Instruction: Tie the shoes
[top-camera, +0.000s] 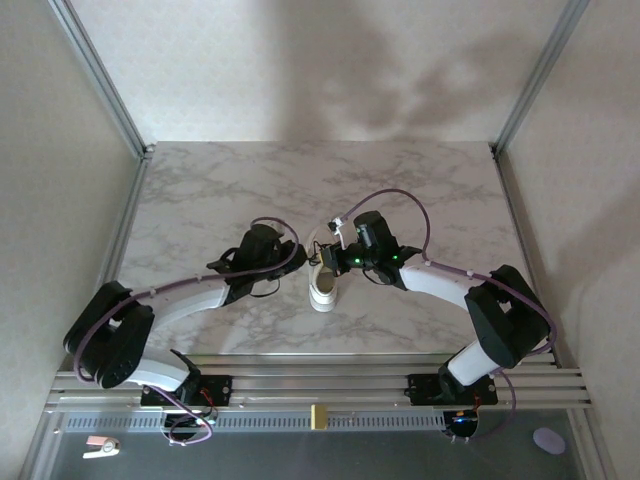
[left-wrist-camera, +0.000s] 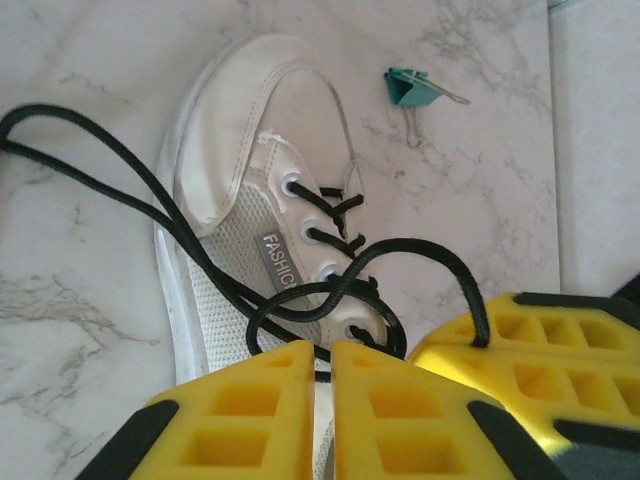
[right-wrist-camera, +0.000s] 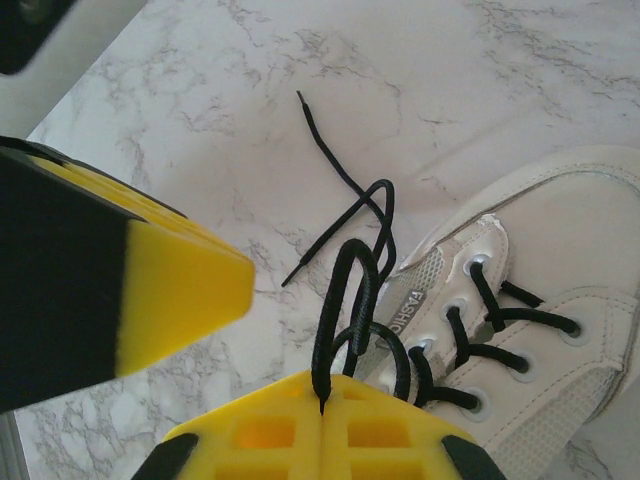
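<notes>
The white sneaker (top-camera: 325, 285) lies on the marble table between my two arms. In the left wrist view the sneaker (left-wrist-camera: 240, 150) has black laces (left-wrist-camera: 330, 245) threaded through its eyelets, with long loose loops over its side. My left gripper (left-wrist-camera: 325, 345) has its yellow fingers nearly together, with a strand of lace crossing the thin gap. My right gripper (right-wrist-camera: 322, 385) is shut on a raised loop of black lace (right-wrist-camera: 345, 300) beside the sneaker (right-wrist-camera: 540, 250). The two grippers sit close together over the shoe's tongue end.
A small green binder clip (left-wrist-camera: 410, 88) lies on the marble beyond the shoe's toe. A free lace end (right-wrist-camera: 320, 150) trails over the table. Metal frame posts (top-camera: 100, 75) and walls bound the table (top-camera: 200, 190) on both sides.
</notes>
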